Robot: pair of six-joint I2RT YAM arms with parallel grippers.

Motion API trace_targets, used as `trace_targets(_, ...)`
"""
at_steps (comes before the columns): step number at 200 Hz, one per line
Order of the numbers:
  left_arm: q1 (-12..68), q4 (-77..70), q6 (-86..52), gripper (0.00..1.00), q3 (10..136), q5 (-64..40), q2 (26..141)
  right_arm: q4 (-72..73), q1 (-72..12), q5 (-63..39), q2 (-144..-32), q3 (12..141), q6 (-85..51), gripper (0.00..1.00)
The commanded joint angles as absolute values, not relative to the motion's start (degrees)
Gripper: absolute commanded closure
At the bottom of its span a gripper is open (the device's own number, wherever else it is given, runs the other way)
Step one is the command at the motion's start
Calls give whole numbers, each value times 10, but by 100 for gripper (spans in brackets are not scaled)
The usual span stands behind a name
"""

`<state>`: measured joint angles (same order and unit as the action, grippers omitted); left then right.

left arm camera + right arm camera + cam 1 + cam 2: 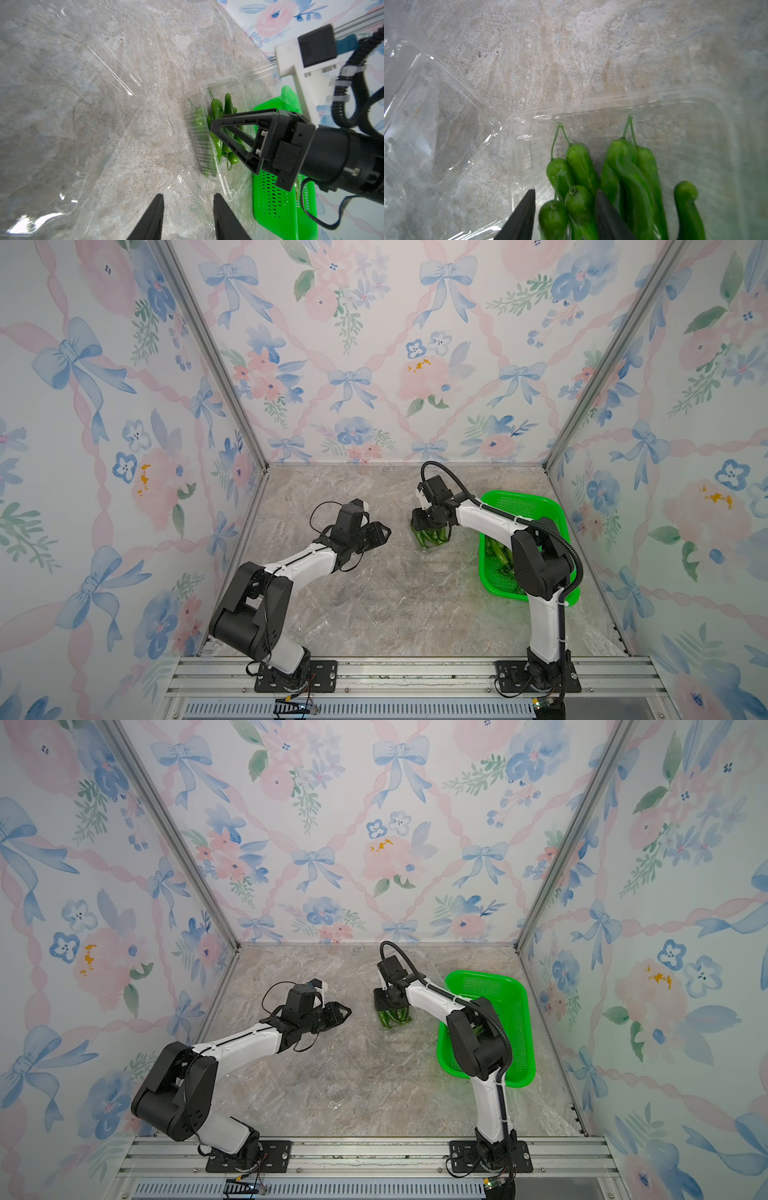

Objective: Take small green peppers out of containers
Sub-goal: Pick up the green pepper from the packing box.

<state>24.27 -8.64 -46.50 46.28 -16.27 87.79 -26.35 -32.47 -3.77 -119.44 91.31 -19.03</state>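
Right wrist view: glossy, slender, curved small green peppers [629, 166] lie parallel in a clear thin ribbed container [695, 108], stems toward one end wall. Right claw [565, 190] half-spread astride them, grip unclear. Left claw [188, 196] open, empty. Container on marbled counter [353, 489] beside perforated green basket [536, 506].

Robot lab booth, floral bow-patterned wallpaper panels [353, 364] enclosing a grey marble-look surface [365, 489], silver aluminium frame posts [214, 352], black-and-white robot arms [299, 560] sitting bolted to a slotted aluminium rail [415, 674]
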Motion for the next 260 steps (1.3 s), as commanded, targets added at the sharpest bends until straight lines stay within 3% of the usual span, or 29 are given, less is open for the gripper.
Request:
trace_targets(1, 237, -82, -451, 58, 465, -173, 873, -288, -335, -23, -1208, 943, -187, 53)
trace_targets(28, 236, -83, -449, 58, 467, -174, 875, -308, -341, -4, -1210, 944, -189, 47)
trace_targets(94, 233, -82, -447, 58, 476, -180, 890, -307, -344, -3, -1199, 906, -196, 48)
trace_targets(176, 233, -83, -447, 58, 482, -182, 897, -322, -345, 2, -1182, 915, -186, 81)
trace_targets(260, 232, -83, -447, 58, 486, -177, 887, -322, -339, -14, -1094, 906, -185, 84)
